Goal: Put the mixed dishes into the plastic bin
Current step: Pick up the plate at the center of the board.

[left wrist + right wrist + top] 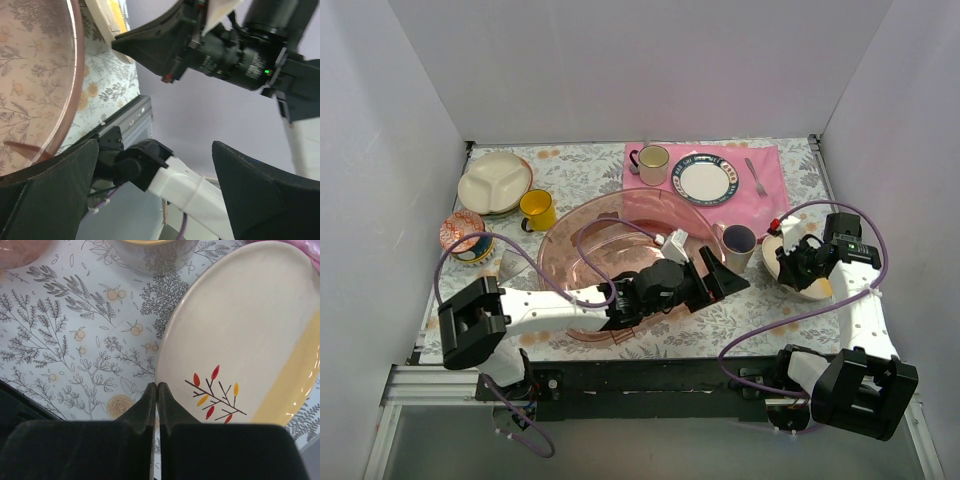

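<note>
Right hand [156, 386]: closed, black fingers pressed together at the near rim of the round cream floral ceramic plate [240, 325], holding it by its edge.
Plate: tilted and raised off the floral-print surface [75, 330], just ahead of this hand.
Left hand [722, 272]: spread wide and empty at the edge of the translucent pink plastic bin [630, 215], likely moving to take the plate.
</note>
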`<state>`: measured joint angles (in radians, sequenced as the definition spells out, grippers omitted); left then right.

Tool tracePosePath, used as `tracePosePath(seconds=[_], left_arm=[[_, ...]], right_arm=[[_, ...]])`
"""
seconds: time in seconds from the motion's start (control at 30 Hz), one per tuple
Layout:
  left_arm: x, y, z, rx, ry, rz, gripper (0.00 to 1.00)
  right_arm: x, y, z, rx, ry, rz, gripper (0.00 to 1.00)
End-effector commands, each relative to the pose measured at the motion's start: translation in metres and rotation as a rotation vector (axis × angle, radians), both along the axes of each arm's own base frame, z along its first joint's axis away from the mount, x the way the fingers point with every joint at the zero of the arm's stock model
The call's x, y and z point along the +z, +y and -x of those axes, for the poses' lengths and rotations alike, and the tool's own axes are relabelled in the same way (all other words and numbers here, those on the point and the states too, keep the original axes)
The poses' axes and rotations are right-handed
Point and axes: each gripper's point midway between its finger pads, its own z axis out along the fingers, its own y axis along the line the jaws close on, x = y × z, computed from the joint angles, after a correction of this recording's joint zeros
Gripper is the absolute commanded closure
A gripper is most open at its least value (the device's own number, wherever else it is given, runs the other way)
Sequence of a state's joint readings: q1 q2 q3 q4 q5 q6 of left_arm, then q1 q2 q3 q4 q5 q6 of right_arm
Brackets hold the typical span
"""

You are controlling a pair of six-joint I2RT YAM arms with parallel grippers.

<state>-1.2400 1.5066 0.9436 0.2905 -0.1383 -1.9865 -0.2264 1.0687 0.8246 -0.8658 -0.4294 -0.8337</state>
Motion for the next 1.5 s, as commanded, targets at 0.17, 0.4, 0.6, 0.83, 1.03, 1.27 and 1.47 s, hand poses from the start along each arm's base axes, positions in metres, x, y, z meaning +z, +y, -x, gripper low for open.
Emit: tracePosePath(seconds=[0.17, 0.4, 0.6, 0.83, 1.03, 1.27, 1.47], left_arm=[[0.026, -0.044, -0.018, 0.133, 0.109, 0.165, 0.05], [0.007, -0.065, -0.024, 0.194, 0.147, 0.097, 0.07], [-0.036, -0.075, -0.031, 0.267, 0.255, -0.01, 0.07], [-0.057, -0.086, -0.039, 0.324, 0.339, -0.007, 0.07], [-0.073, -0.085, -0.044, 0.391, 0.386, -0.062, 0.16], [-0.091, -0.08, -0.048, 0.481, 0.478, -0.119, 0.17], [-0.093, -0.089, -0.058, 0.539, 0.494, -0.141, 0.16]], right_arm=[[0.024, 0.013, 0.007, 0.035, -0.012, -0.08, 0.99], [0.038, 0.015, 0.01, 0.046, -0.013, -0.106, 0.99], [0.051, 0.019, 0.016, 0.06, -0.015, -0.133, 0.99], [0.057, 0.023, 0.022, 0.071, -0.016, -0.154, 0.99], [0.059, 0.018, 0.021, 0.061, -0.014, -0.165, 0.99], [0.056, 0.01, 0.023, 0.047, -0.004, -0.174, 0.99], [0.057, 0.006, 0.023, 0.046, -0.012, -0.171, 0.99]])
